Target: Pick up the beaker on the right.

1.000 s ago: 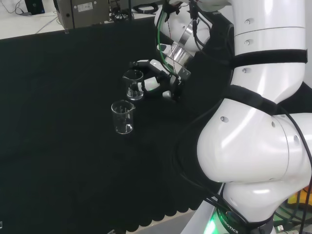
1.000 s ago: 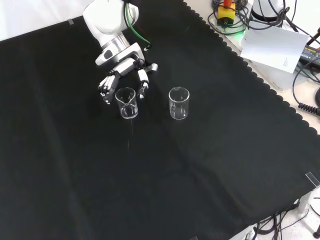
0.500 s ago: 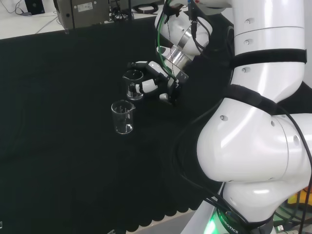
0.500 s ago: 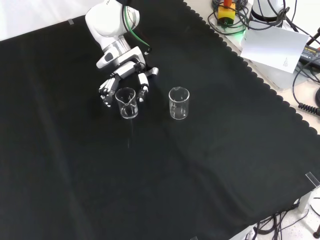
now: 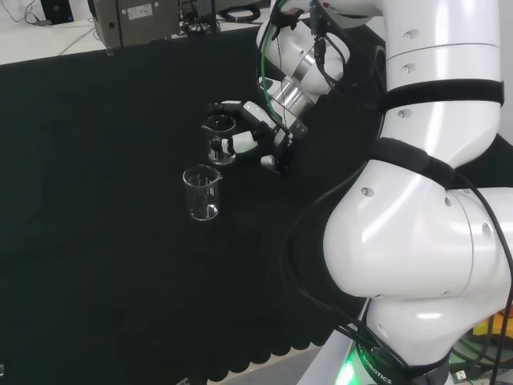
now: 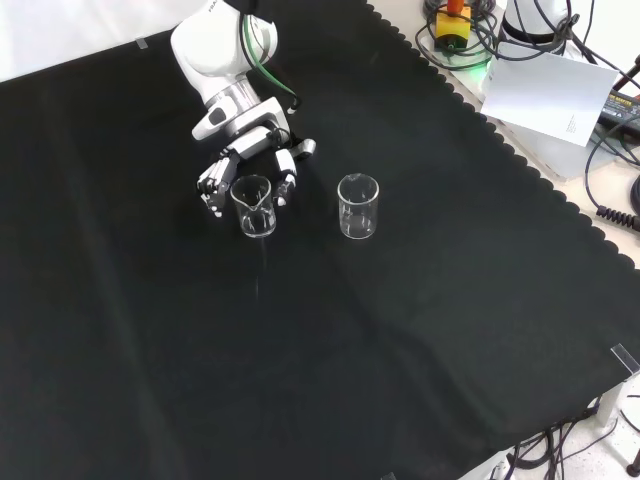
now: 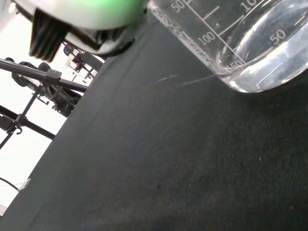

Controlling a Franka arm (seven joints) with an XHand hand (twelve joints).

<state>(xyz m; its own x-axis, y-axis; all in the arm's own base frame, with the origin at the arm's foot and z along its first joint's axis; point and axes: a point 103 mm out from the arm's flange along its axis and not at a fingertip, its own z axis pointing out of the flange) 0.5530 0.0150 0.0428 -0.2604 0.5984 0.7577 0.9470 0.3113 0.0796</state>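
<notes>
Glass was the material of both beakers, clear and hard to see against the black cloth [image 6: 420,330]. Nearest to the front camera stood the free beaker [image 6: 358,206], upright and alone, well apart from the arm. Beside it, at the left in that view, stood the target beaker [image 6: 253,205], also upright on the cloth. In the head view this target beaker [image 5: 220,138] was the farther of the two and a little more to the right, and the free beaker [image 5: 201,192] was nearer to the camera.

Behind the target beaker, the hand [image 6: 245,160] came down from the top of the front view. Its fingers [image 6: 211,185] lay at one side of the glass and its thumb [image 6: 286,180] at the other side, bent partly around the beaker. Whether they already touched the wall could not be told for sure; they seemed not yet closed on it. In the wrist view the base of the beaker [image 7: 250,43] sat flat on the cloth, very close to the palm.

To do the step well, the hand should probably close evenly from both sides, so that the light glass is not pushed or tipped. The grasp should be around the middle of the wall, below the rim. Only after the fingers close should the arm lift, straight up, and keep clear of the free beaker.
</notes>
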